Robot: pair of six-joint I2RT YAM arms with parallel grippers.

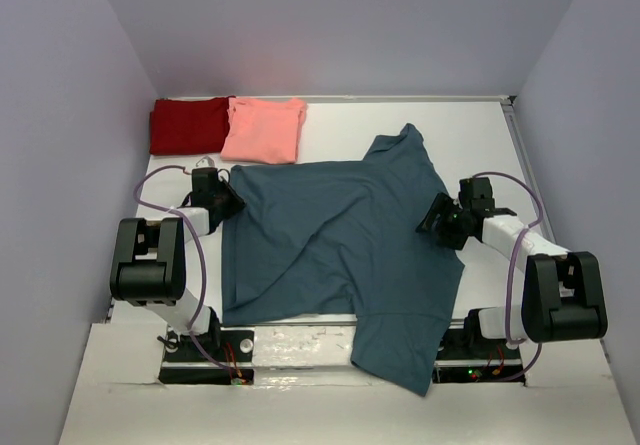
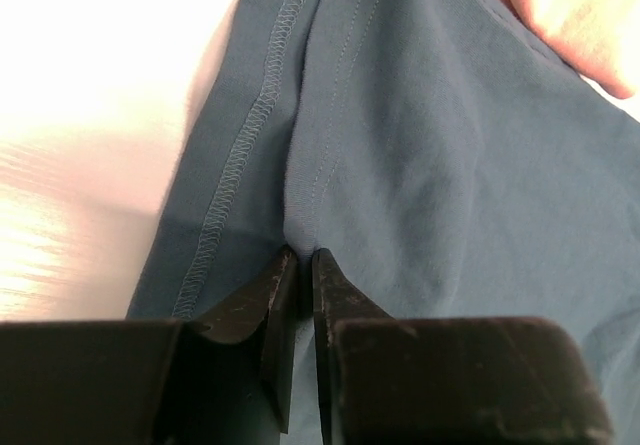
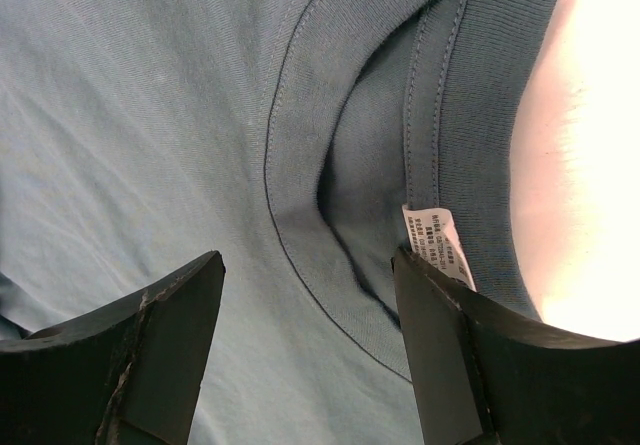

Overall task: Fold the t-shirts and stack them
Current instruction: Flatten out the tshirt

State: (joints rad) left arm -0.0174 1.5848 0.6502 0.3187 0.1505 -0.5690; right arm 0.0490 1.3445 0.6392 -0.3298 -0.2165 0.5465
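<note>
The dark teal-blue t-shirt (image 1: 340, 245) lies spread and rumpled across the middle of the table, one end hanging over the near edge. My left gripper (image 1: 232, 203) is at its left edge. In the left wrist view that gripper (image 2: 305, 255) is shut on a pinched fold of the teal cloth (image 2: 450, 145) beside the stitched hem (image 2: 240, 155). My right gripper (image 1: 432, 220) is at the shirt's right side. It stands open (image 3: 305, 265) over the ribbed collar (image 3: 300, 165), with the white label (image 3: 440, 240) by its right finger. The dark red t-shirt (image 1: 188, 125) and the salmon-pink t-shirt (image 1: 263, 130) lie folded at the back left.
Grey walls close the table on the left, back and right. The pink tee's edge (image 2: 580, 25) shows just beyond the teal cloth near my left gripper. Bare white table (image 3: 590, 165) shows past the collar on the right.
</note>
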